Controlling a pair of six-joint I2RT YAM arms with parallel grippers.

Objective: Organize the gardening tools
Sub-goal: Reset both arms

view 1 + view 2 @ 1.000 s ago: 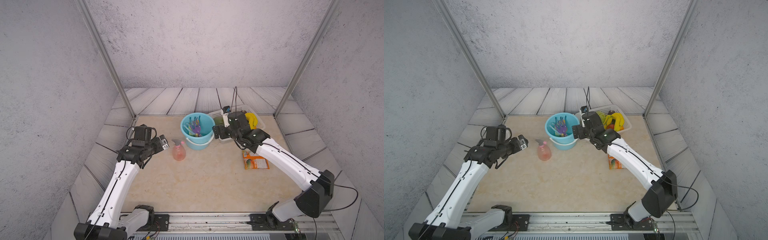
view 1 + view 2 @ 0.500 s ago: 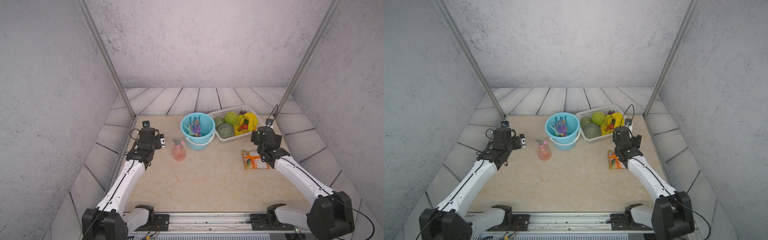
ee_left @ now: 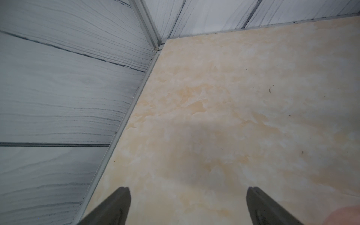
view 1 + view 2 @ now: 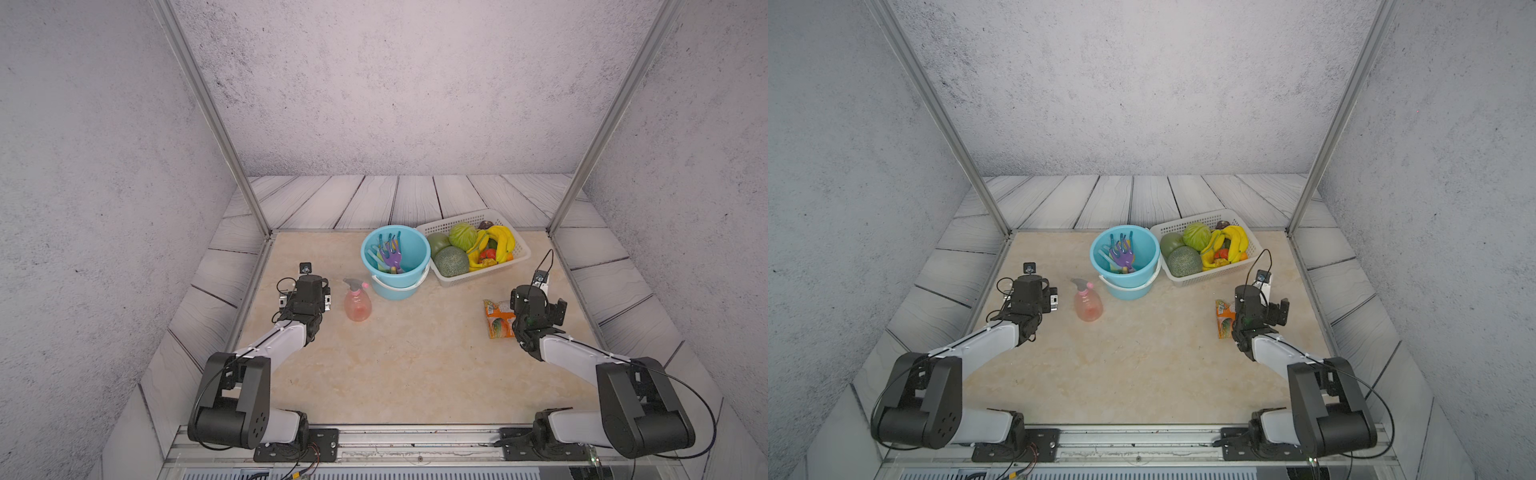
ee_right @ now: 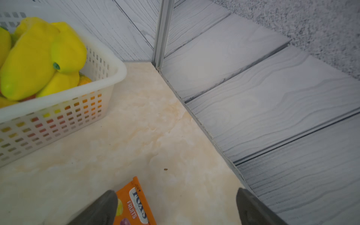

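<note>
Left end effector [image 3: 188, 190] and right end effector [image 5: 176, 191] pulled back, open and empty; tools [image 4: 390, 254] sat in the bucket [image 4: 392, 291], so the job looked done.

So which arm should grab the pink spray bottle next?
Left, probably. The left gripper, open, is close beside the bottle; the right gripper, also open, is far across the table by the packet.
</note>
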